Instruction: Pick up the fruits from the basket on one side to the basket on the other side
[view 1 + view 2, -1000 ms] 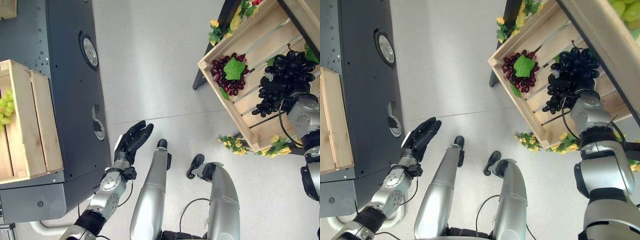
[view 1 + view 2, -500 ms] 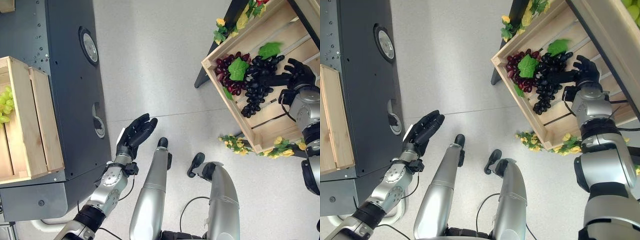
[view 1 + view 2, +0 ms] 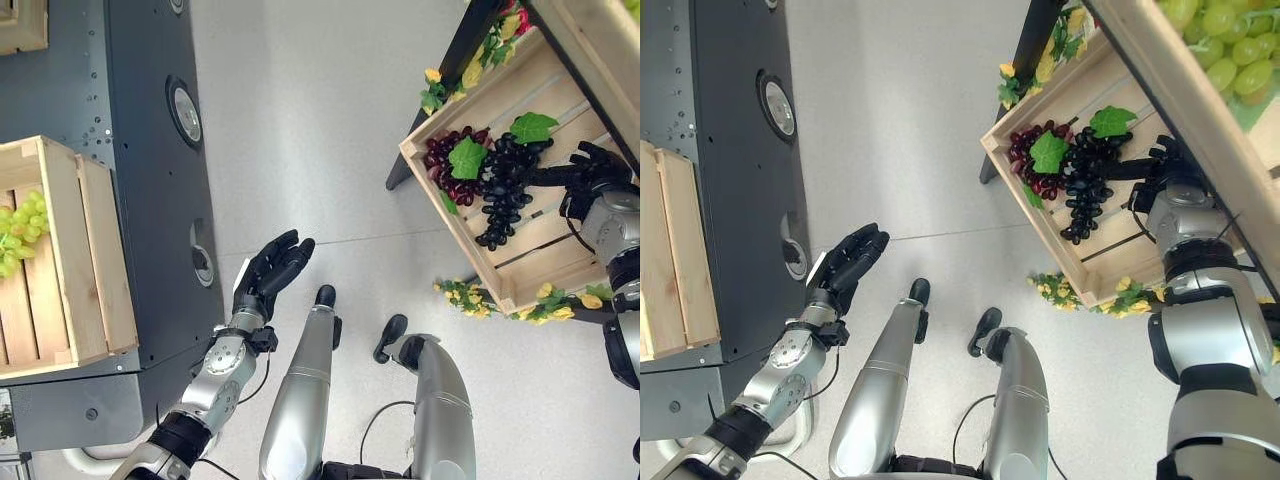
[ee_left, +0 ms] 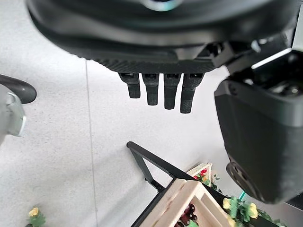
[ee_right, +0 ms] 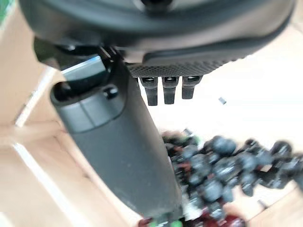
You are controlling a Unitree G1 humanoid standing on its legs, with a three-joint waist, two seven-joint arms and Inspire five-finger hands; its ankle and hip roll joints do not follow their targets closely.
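Note:
A bunch of black grapes (image 3: 503, 187) with a green leaf lies in the slanted wooden crate (image 3: 452, 228) at the right, beside a dark red bunch (image 3: 447, 172). My right hand (image 3: 596, 170) hovers just right of the black bunch, open, fingers straight and pointing at it; the right wrist view shows the fingers (image 5: 163, 88) apart from the black grapes (image 5: 222, 166). My left hand (image 3: 268, 276) is held open, palm facing inward, over the floor, its fingers (image 4: 161, 92) straight. The wooden crate (image 3: 95, 262) at the left holds green grapes (image 3: 14, 236).
A dark grey cabinet (image 3: 150, 190) carries the left crate and stands close to my left hand. A higher crate with green grapes (image 3: 1225, 28) overhangs the right one. Artificial leaves and flowers (image 3: 468, 294) trim the right crate, on a black stand (image 3: 440, 95).
The right hand let go of the black bunch it was holding up; the bunch now lies further left in the crate beside the red grapes. The view shifted slightly. The left hand barely moved.

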